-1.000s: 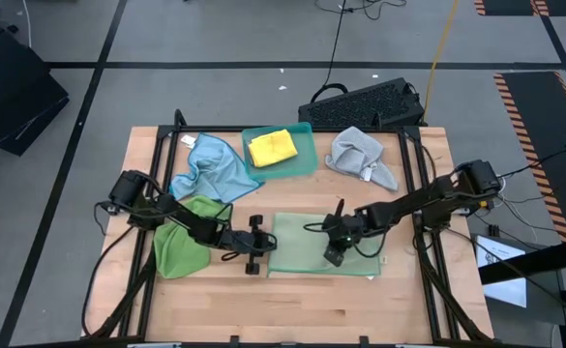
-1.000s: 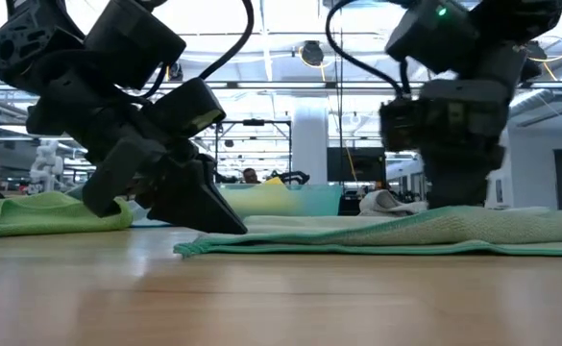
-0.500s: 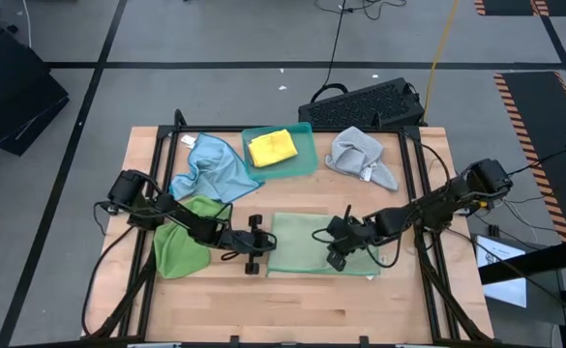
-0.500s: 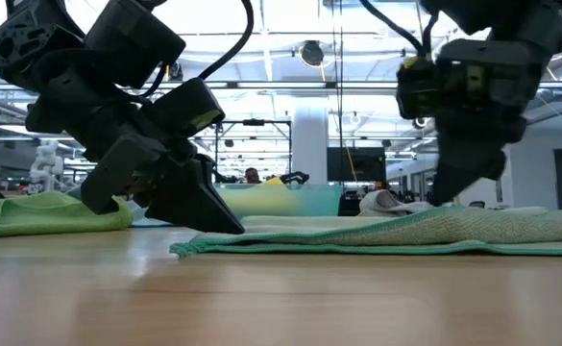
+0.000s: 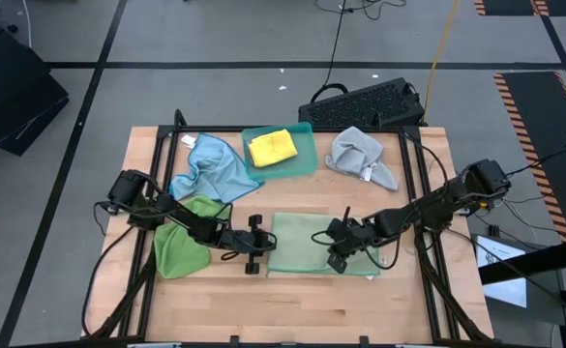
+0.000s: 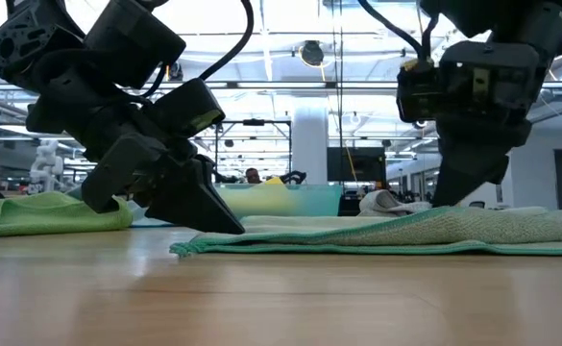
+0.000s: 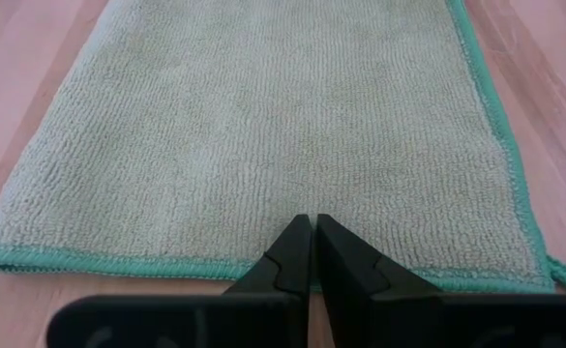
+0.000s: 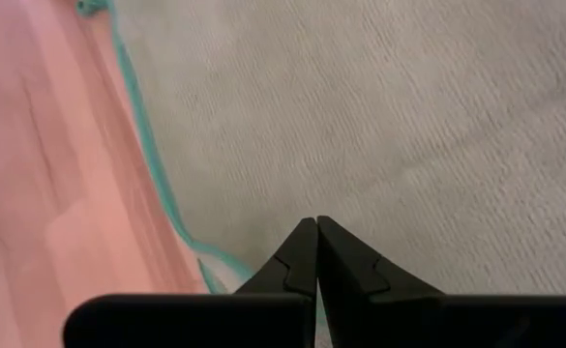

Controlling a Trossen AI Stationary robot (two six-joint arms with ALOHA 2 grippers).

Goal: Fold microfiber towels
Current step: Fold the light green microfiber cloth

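Observation:
A light green microfiber towel (image 5: 316,242) lies folded flat at the table's middle. My left gripper (image 5: 264,247) is shut at the towel's left edge. My right gripper (image 5: 335,261), also shut, stands over the towel close to its near hem (image 8: 171,217). A second green towel (image 5: 184,242) lies bunched under my left arm. A light blue towel (image 5: 210,166) and a grey one (image 5: 360,157) lie crumpled farther back. A yellow towel (image 5: 271,147) sits folded in the teal tray (image 5: 307,159). My left gripper sets its shut fingertips (image 7: 297,237) on the towel's top just inside the left hem (image 7: 195,263), slanting down from the table's left. The towel lies flat on the wood beneath them. My right gripper points down at the towel's top (image 8: 379,184); I cannot tell whether it touches.
A black case with a handle lies beyond the table's far edge. Bare wood (image 5: 292,304) runs along the table's near edge. Black rails (image 5: 420,193) run along the table's sides.
My right gripper, still shut, has shifted a little toward the table's right edge, risen slightly and turned over the towel. The towel has stayed flat.

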